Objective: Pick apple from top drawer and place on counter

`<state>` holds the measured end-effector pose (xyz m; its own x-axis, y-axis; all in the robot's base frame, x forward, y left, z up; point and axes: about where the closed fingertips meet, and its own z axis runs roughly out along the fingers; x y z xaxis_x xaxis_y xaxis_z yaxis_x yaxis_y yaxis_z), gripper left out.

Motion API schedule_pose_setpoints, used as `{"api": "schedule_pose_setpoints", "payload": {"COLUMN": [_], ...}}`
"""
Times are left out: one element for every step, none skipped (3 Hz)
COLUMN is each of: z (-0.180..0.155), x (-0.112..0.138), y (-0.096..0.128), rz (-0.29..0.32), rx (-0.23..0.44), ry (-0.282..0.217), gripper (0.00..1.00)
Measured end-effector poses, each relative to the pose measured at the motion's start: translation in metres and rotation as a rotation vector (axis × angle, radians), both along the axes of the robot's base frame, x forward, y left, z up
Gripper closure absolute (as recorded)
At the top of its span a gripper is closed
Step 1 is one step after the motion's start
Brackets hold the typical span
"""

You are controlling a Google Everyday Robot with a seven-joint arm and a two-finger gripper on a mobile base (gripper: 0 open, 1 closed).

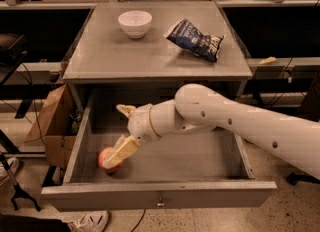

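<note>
Presently the apple is being reached front-left in the open top drawer, end effector spread apart over it. Judged firm, smooth, roll-prone: a grip across its middle is being advised.

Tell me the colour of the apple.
Red-orange, seen in the camera view; the claw is in the drawer, close to the apple.

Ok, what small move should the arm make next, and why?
Probably ease the gripper a little further toward the apple in the top drawer: its fingers are open, only the lower one reaches the apple, so closing now would likely miss.
</note>
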<state>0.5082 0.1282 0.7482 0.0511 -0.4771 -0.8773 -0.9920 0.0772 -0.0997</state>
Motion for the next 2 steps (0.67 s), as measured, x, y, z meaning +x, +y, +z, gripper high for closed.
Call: {"api": "schedule_pose_setpoints", "payload": {"z": [-0.031, -0.055], "x": [-0.001, 0.006], "y": [0.014, 0.025], "rz": [0.0, -0.015], "rx": [-0.027, -0.037], "ry": [0.038, 0.061], "gripper": [0.0, 0.0]}}
